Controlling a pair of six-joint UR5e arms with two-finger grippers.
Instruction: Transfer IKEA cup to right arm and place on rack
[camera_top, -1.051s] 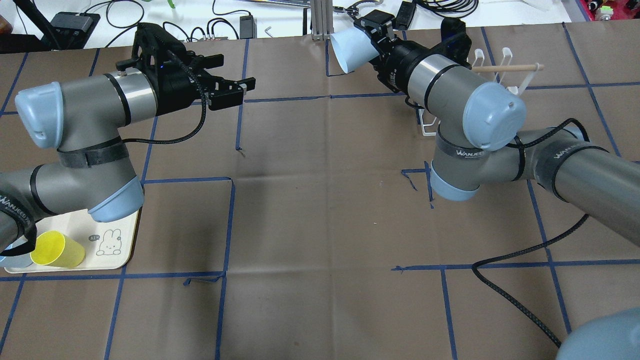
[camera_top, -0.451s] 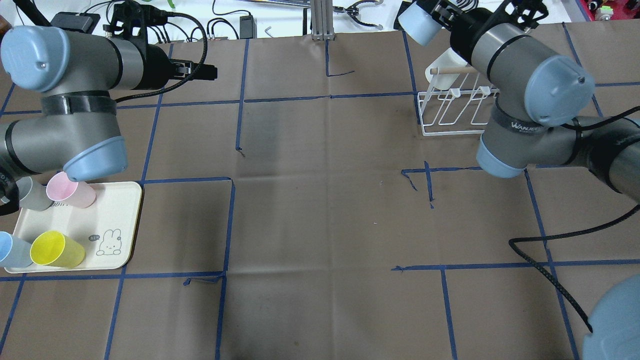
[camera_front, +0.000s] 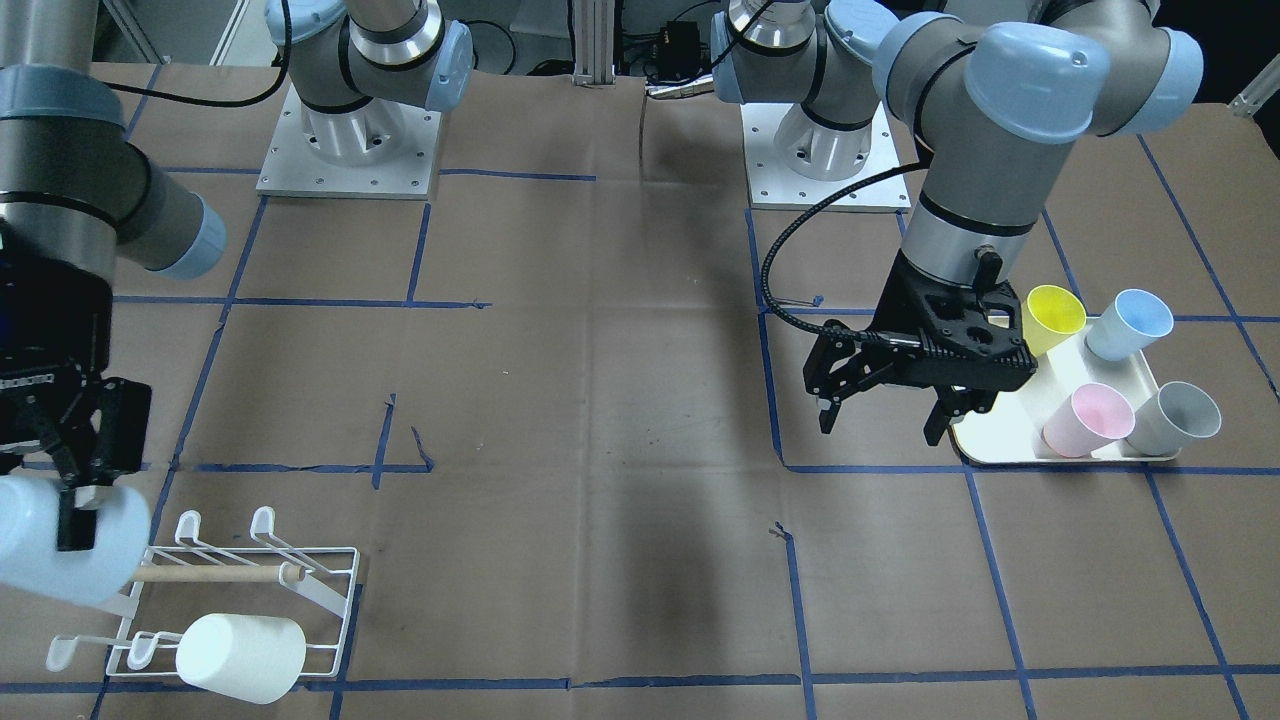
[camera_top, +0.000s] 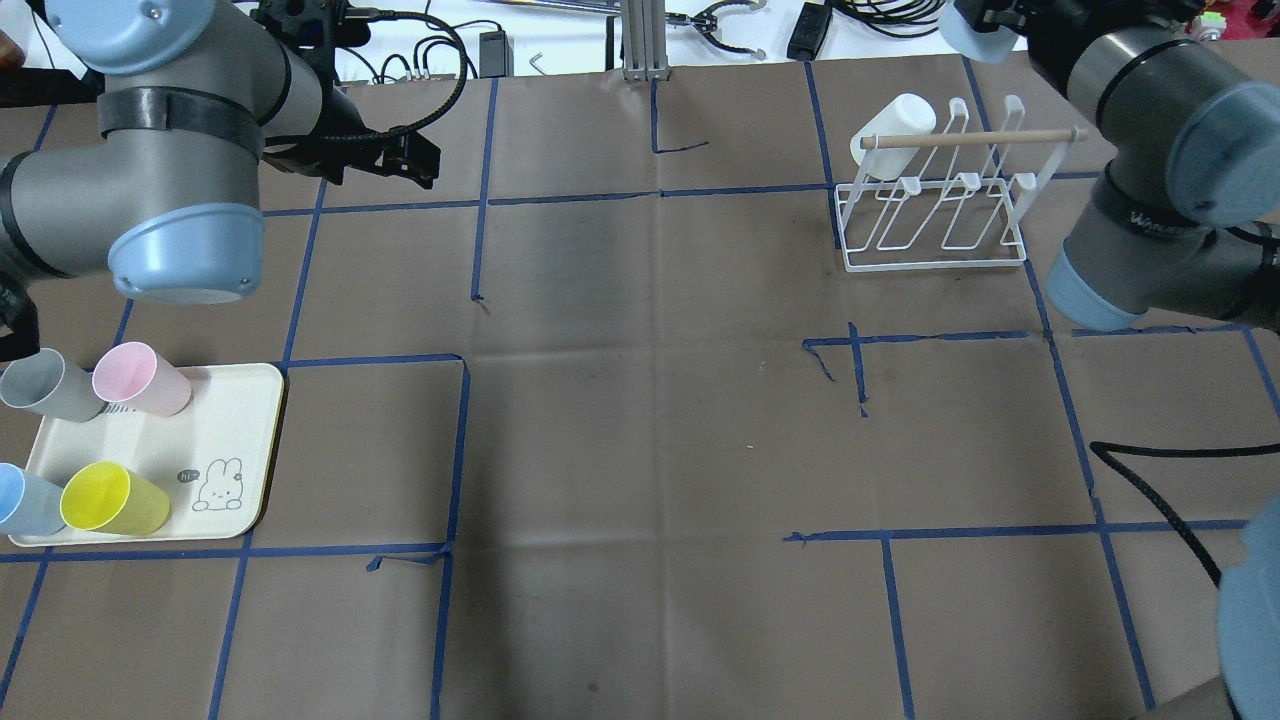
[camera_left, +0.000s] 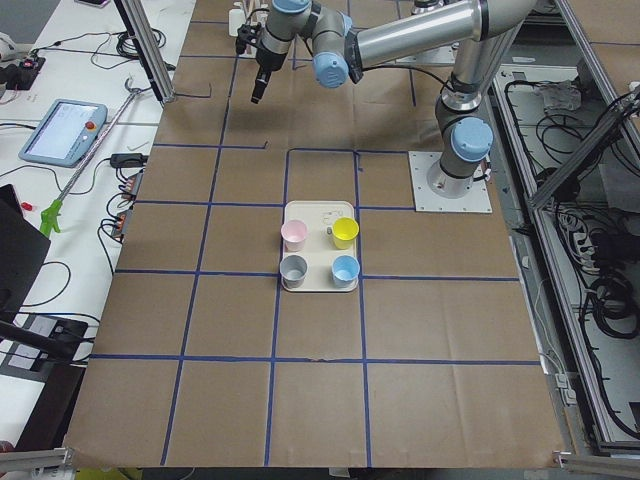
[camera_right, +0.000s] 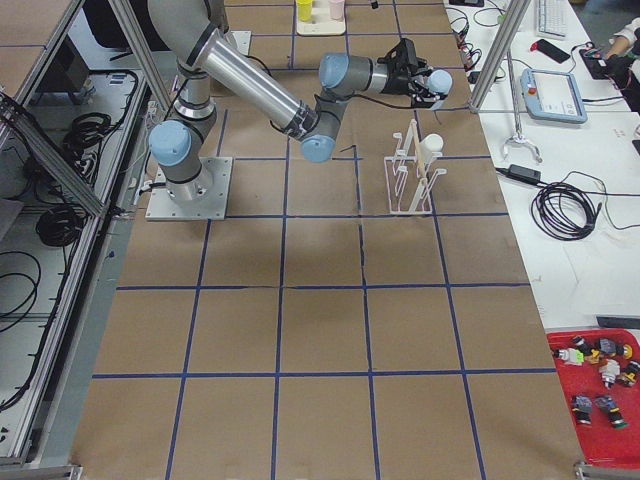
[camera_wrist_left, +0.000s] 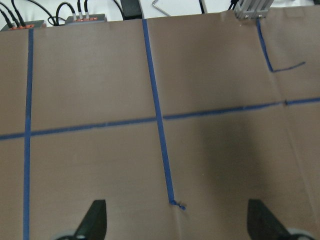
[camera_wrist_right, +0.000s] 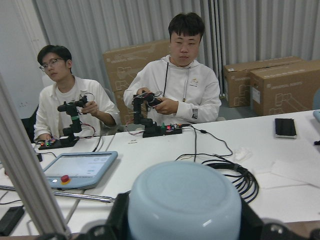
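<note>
My right gripper is shut on a pale blue IKEA cup, held on its side just beyond the rack's far end. The overhead view has that cup at the top edge, and its base fills the bottom of the right wrist view. The white wire rack with a wooden dowel carries a white cup on one prong. My left gripper hangs open and empty over the table beside the tray, its fingertips wide apart.
A cream tray holds yellow, blue, pink and grey cups. Two people sit at a white table beyond the far edge. A black cable hangs over the mat at the right.
The right arm has swung to the right with the blue cup, from the back middle to past the rack. The left arm has drawn back to the left, uncovering the tray's cups.
</note>
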